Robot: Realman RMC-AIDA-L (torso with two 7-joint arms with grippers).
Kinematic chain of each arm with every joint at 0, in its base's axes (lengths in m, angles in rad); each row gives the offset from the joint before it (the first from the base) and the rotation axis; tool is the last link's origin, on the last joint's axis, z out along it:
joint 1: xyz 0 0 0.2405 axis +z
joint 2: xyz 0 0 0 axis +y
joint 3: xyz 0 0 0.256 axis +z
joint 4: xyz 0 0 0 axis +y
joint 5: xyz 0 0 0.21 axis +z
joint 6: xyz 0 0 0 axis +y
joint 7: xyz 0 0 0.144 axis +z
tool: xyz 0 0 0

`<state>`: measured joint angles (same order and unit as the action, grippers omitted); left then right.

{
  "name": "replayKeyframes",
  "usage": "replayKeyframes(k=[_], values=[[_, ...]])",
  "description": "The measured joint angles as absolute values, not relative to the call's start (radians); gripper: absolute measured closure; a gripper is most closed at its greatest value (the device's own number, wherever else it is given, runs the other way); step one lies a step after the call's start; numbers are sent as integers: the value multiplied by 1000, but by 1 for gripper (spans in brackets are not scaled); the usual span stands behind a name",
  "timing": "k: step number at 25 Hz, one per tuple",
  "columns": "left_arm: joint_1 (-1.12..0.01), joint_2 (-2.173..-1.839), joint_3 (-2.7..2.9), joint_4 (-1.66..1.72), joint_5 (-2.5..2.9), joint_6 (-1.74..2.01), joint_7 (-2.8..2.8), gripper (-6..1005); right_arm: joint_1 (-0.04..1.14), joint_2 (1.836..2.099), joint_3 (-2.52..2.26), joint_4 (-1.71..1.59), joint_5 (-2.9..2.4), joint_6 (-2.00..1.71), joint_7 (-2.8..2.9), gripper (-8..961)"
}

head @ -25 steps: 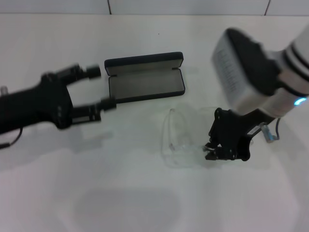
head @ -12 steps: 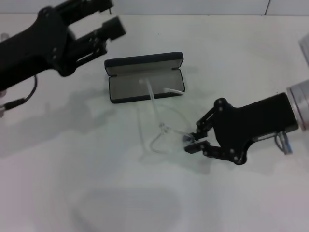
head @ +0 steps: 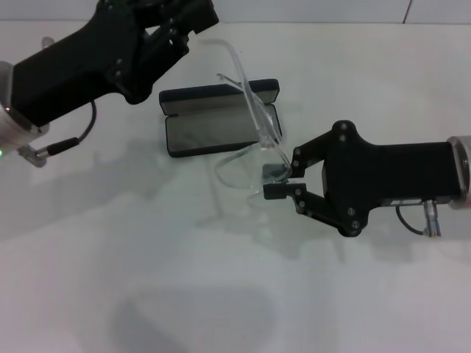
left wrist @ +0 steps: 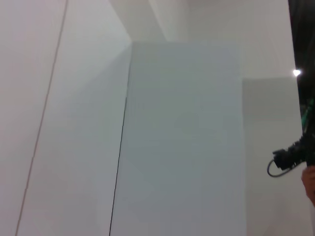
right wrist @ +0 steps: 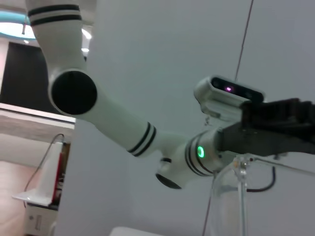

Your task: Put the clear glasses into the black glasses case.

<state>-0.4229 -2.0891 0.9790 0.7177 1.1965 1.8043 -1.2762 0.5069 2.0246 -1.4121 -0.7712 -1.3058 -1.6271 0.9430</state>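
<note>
Right, the clear glasses (head: 254,140) hang off the table, pinched at their lower lens edge by the right gripper (head: 277,180), whose two fingers are clenched on the plastic. From that gripper the frame rises toward eleven o'clock, one thin arm running up past the black glasses case (head: 221,118) toward the left gripper (head: 193,13). That left gripper sits high at the top of the head view, at about eleven o'clock from the case; whether it is clenched or parted I cannot tell, and I can't say if it touches the arm's tip.

The case lies open on the white table (head: 110,279), grey lining up, its long axis running nine to three. The glasses' long axis stands steeply across it, roughly five to eleven. The open arm is what the next move turns on, I'd judge: the left gripper must fold it in while the right one holds the frame. The right gripper is the nearer one, just at four o'clock from the tray.
</note>
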Motion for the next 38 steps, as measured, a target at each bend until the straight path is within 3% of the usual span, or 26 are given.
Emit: replayKeyframes(k=[7, 38], values=[[-461, -2086, 982, 642, 1206, 1805, -1280, 928, 509, 2028, -1450, -763, -1281, -1631, 941, 852], [-526, -2070, 1070, 617, 1335, 1805, -1651, 947, 498, 2026, -1476, -774, -1196, -1692, 871, 854]])
